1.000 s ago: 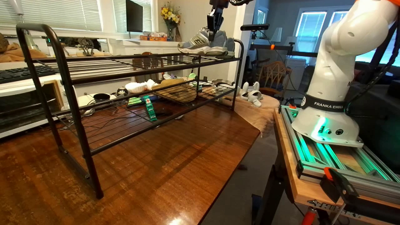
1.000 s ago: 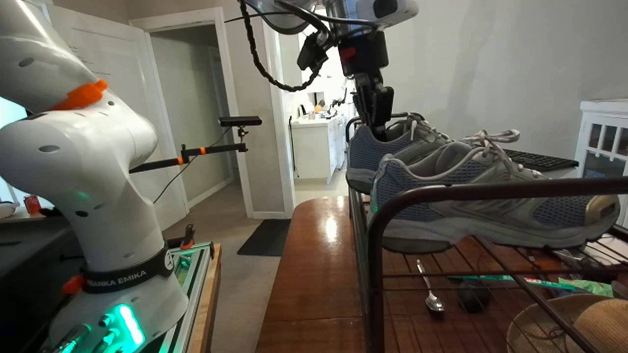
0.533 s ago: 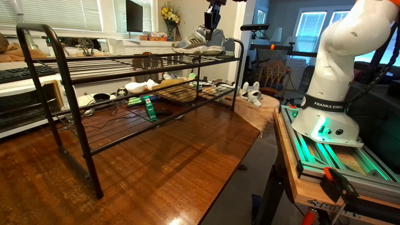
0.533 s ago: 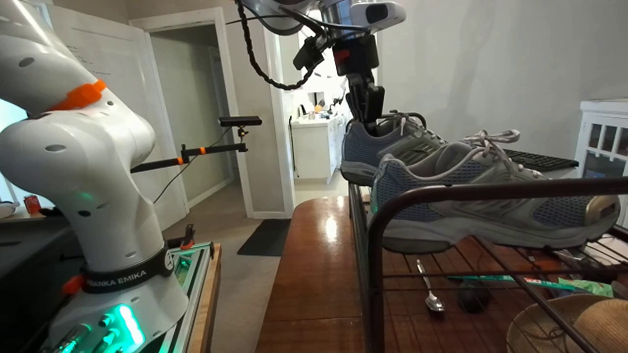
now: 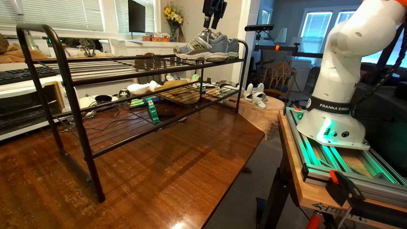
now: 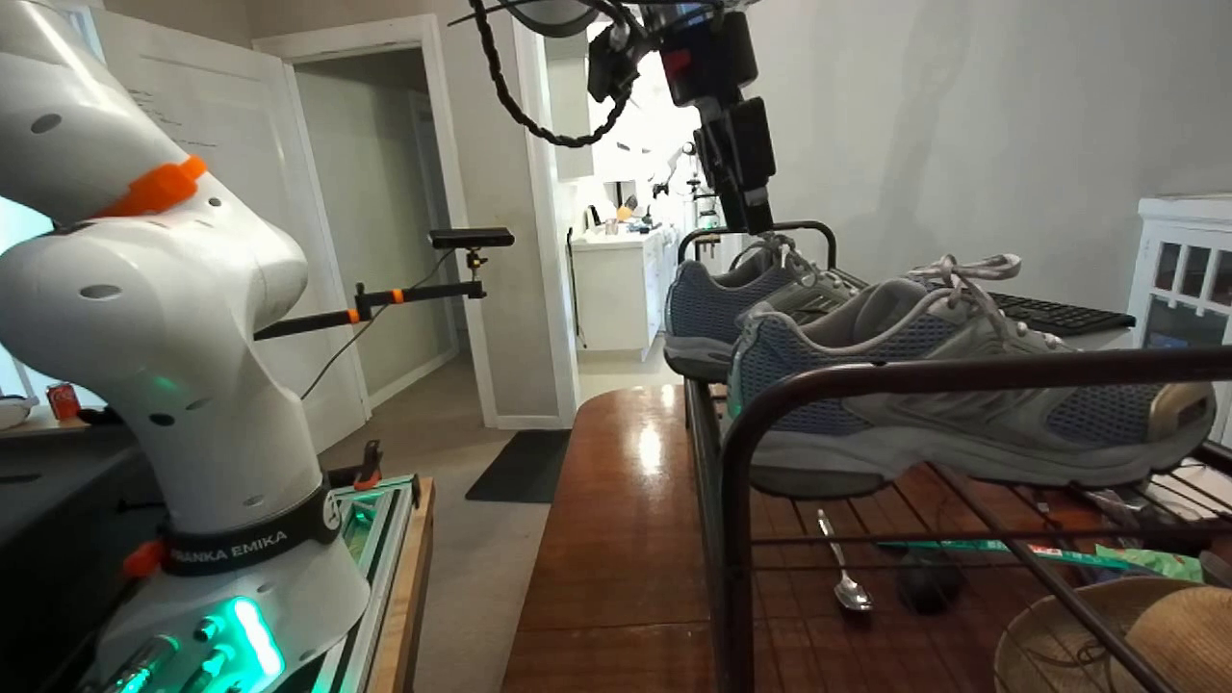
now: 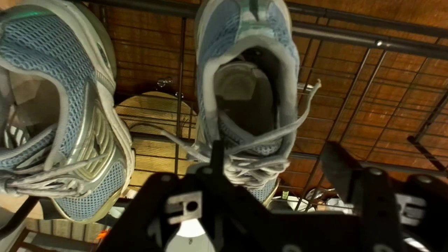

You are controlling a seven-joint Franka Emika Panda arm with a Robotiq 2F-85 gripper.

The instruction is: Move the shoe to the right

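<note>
The shoe, a grey and blue-grey sneaker (image 5: 198, 47) (image 6: 707, 313) (image 7: 224, 38), rests on the rack's top shelf beside a matching sneaker (image 5: 233, 47) (image 6: 962, 423) (image 7: 80, 105). My gripper (image 5: 210, 27) (image 6: 754, 227) (image 7: 273, 145) is over the shoe, its tips just above the laces in both exterior views. The wrist view shows its jaws wide apart with nothing gripped between them. One finger (image 7: 218, 154) appears over the shoe's lace side and the other finger (image 7: 337, 164) past the opposite side, above bare wires. The shoe's toe is partly hidden by the gripper in the wrist view.
A dark metal rack (image 5: 127, 75) (image 6: 962, 373) with raised end bars stands on the wooden table (image 5: 178, 149). A straw hat (image 6: 1174, 635) (image 7: 157, 115) and a spoon (image 6: 847, 587) lie below its top shelf. A keyboard (image 6: 1059, 316) sits past the shoes.
The gripper was closed at the shoe's collar; now it has opened and risen off it. The shoe has shifted slightly left in both exterior views. The matching sneaker has not moved.
</note>
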